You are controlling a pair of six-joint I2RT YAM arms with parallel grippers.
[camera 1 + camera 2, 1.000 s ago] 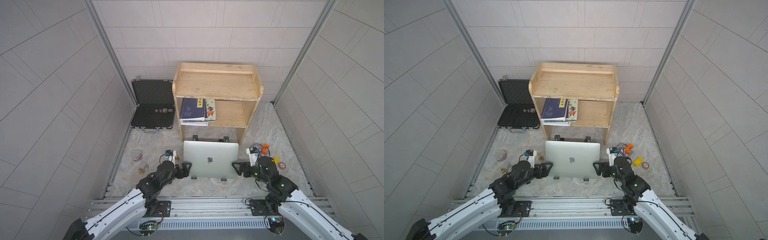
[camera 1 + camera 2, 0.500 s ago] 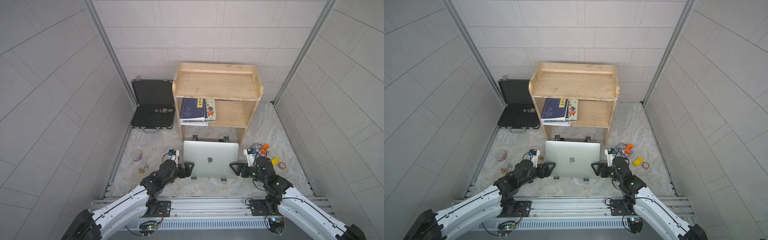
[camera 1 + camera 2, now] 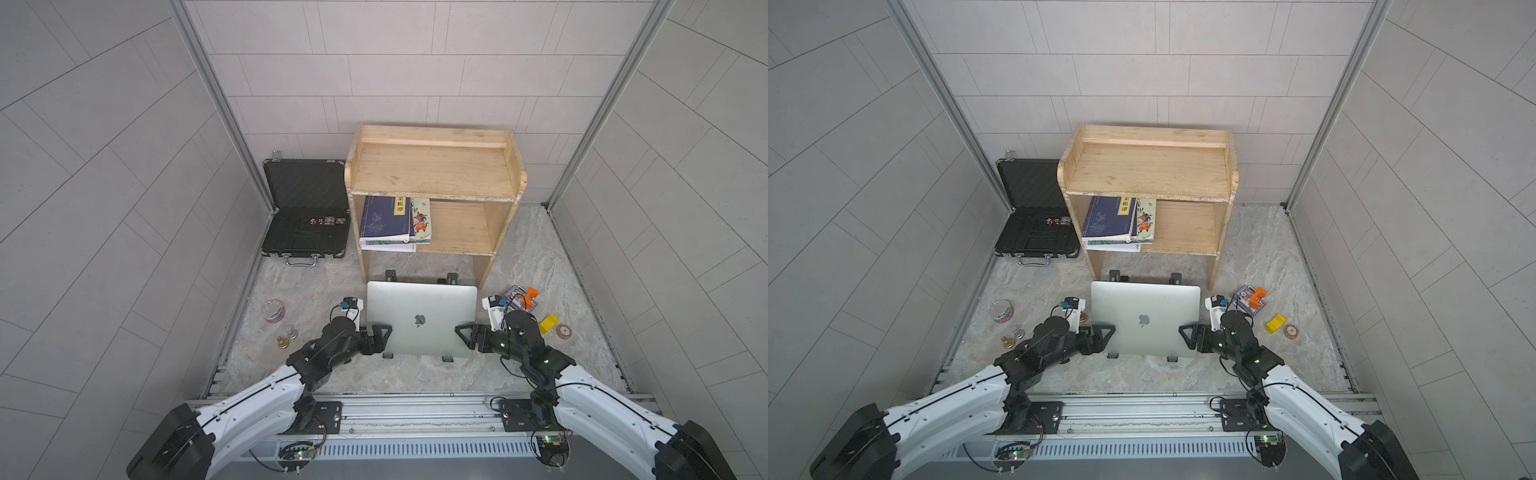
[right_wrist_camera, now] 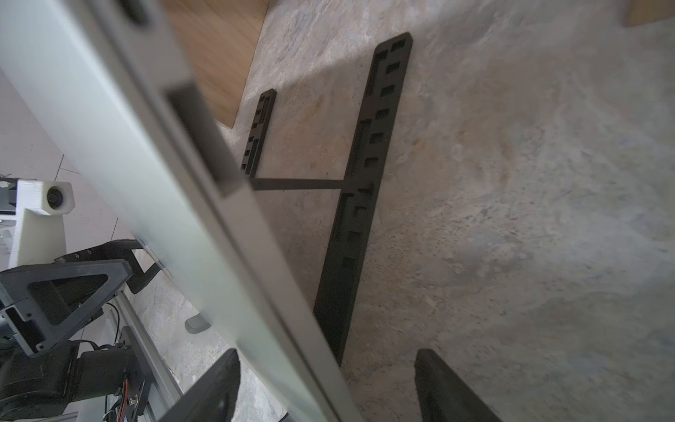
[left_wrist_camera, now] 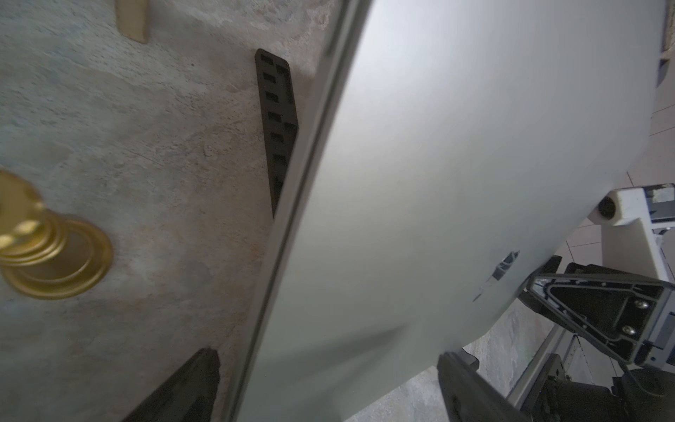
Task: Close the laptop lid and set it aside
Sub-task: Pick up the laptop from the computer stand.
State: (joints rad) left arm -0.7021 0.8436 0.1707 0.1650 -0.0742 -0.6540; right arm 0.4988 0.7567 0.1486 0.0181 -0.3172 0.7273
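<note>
Top views: the left end effector (image 3: 381, 338) and right end effector (image 3: 464, 337) have edged in to the short sides of the closed laptop (image 3: 419, 303), which sits on its stand (image 3: 390, 274) mid-table (image 3: 540, 257), apparently readying the lift aside. Left wrist view: jaws released, straddling the laptop's edge. Right wrist view: jaws narrowing yet unclenched, bracketing the opposite edge.

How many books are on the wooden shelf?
2 for sure, both at the left of the lower shelf: a blue book overlapping an illustrated book. Under them, white pages may be a third.
</note>
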